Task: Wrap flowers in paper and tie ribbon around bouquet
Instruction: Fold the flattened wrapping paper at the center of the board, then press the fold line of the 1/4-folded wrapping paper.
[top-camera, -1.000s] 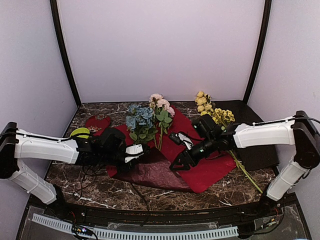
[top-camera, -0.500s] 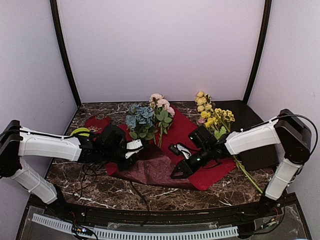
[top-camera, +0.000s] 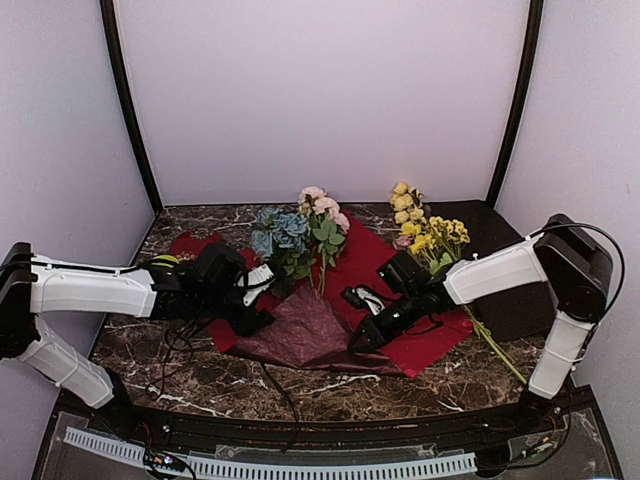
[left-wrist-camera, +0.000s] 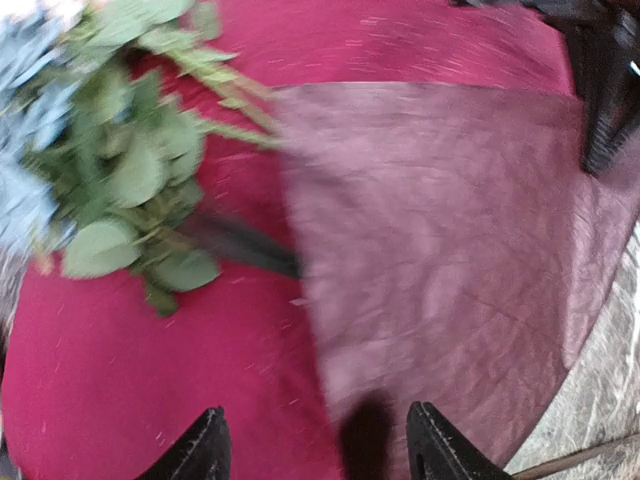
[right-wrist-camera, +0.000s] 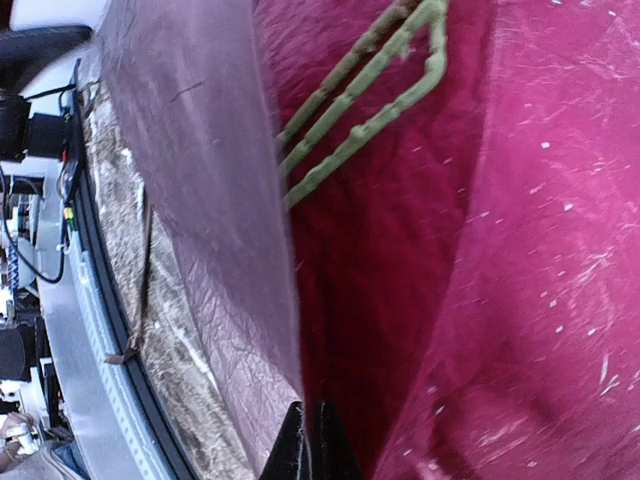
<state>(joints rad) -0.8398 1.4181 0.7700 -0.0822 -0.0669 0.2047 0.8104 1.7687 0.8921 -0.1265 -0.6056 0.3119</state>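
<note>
**Item 1 – paper** (top-camera: 300, 335). A large crinkled sheet spread at the middle of the marble counter (top-camera: 180, 370). The bright red face is up. The near part is folded over, which shows the duller burgundy side as a flap. In the left wrist view the flap (left-wrist-camera: 420, 220) covers the right half of the red face.

**Item 2 – flowers** (top-camera: 300, 240). They lie on the paper with the blossoms toward the rear wall. The blue cluster is on the left and the pink and white roses are just beside it on the right. The green stems (right-wrist-camera: 370, 90) run toward the near side and pass under the edge of the flap.

**Item 3 – left pincer** (top-camera: 250, 300). It is low over the left part of the paper. Its fingers are apart with nothing between them, and the tips (left-wrist-camera: 205, 450) are poised above the red face and the flap.

**Item 4 – right pincer** (top-camera: 365, 335). It is at the right edge of the flap. Its fingers are pressed together (right-wrist-camera: 310, 440), and the flap's edge runs down into the tips, so it is clamped on the paper.

**Item 5 – yellow-blossomed stems** (top-camera: 430, 230). They are at the right rear, apart from the flowers. Their long stems trail toward the near right across a flat dark sheet (top-camera: 515, 305).
</note>
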